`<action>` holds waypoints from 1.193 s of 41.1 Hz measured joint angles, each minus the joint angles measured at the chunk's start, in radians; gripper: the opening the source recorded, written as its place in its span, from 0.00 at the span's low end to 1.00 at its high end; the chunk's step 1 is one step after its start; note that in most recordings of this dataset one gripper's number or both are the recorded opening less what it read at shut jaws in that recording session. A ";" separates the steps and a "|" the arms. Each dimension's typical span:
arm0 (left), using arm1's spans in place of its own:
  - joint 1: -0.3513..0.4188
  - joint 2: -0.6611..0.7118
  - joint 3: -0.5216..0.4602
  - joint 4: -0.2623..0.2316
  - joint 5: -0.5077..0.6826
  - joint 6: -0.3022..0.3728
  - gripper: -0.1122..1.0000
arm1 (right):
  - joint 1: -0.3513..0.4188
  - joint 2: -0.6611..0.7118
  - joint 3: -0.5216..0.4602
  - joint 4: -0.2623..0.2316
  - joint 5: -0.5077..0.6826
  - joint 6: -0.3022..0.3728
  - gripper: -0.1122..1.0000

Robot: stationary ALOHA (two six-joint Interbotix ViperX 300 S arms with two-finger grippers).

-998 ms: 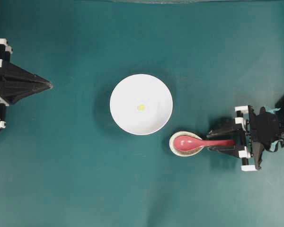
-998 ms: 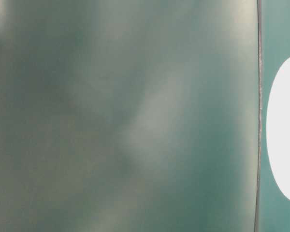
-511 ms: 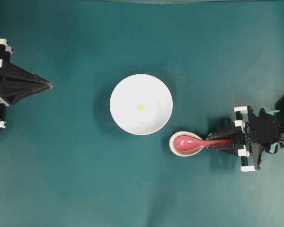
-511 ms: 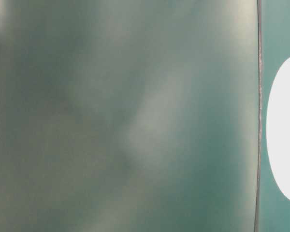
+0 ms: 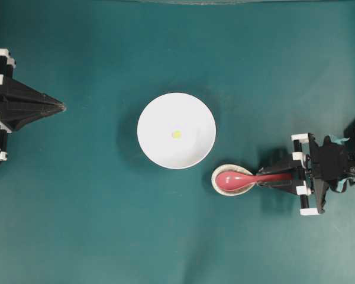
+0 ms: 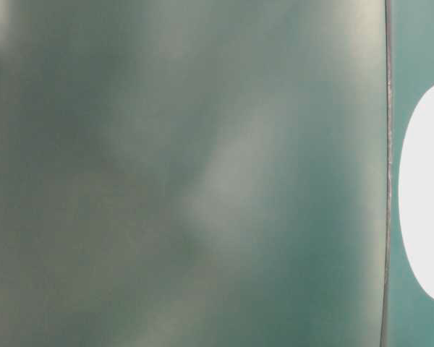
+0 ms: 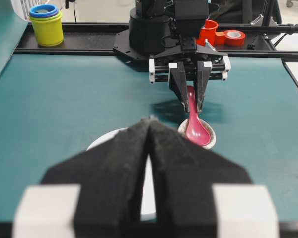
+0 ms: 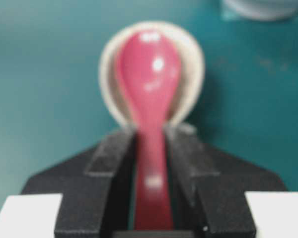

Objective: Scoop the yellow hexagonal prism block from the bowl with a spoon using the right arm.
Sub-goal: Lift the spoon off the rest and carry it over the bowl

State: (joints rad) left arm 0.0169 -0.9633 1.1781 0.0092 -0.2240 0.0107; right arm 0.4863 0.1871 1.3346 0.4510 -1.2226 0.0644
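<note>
The spoon (image 5: 244, 178) handle is flanked by the right gripper (image 5: 276, 176); whether it is clamped cannot be told. The bowl (image 5: 176, 131) is ringed by bare mat (image 5: 106, 225). The left gripper (image 5: 58, 107) is pressed closed.

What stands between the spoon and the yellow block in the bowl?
Nothing visible. The spoon lies on its rest just outside the bowl, handle between the right gripper fingers. The block sits alone mid-bowl; only the rim lies on the way.

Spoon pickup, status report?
Right end effector straddling spoon handle, grip unconfirmed. Left end effector shut, parked. Yellow block in bowl. Path unobstructed.
</note>
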 measured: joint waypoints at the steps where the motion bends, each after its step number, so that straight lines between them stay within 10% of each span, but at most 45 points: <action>1: -0.002 0.000 0.000 0.000 0.000 0.000 0.10 | 0.000 -0.009 0.000 0.000 0.000 0.000 0.32; 19: 0.000 -0.035 -0.006 0.000 0.023 0.000 0.10 | -0.071 -0.334 -0.005 0.000 0.206 -0.052 0.32; 38: 0.000 -0.034 -0.008 0.002 0.037 -0.012 0.10 | -0.373 -0.658 -0.262 0.002 1.012 -0.296 0.32; 49: 0.000 -0.028 -0.006 0.000 0.035 -0.012 0.10 | -0.529 -0.627 -0.420 0.000 1.324 -0.318 0.32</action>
State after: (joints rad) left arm 0.0169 -0.9910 1.1720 0.0092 -0.1887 -0.0015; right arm -0.0430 -0.4403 0.9143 0.4510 0.1012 -0.2531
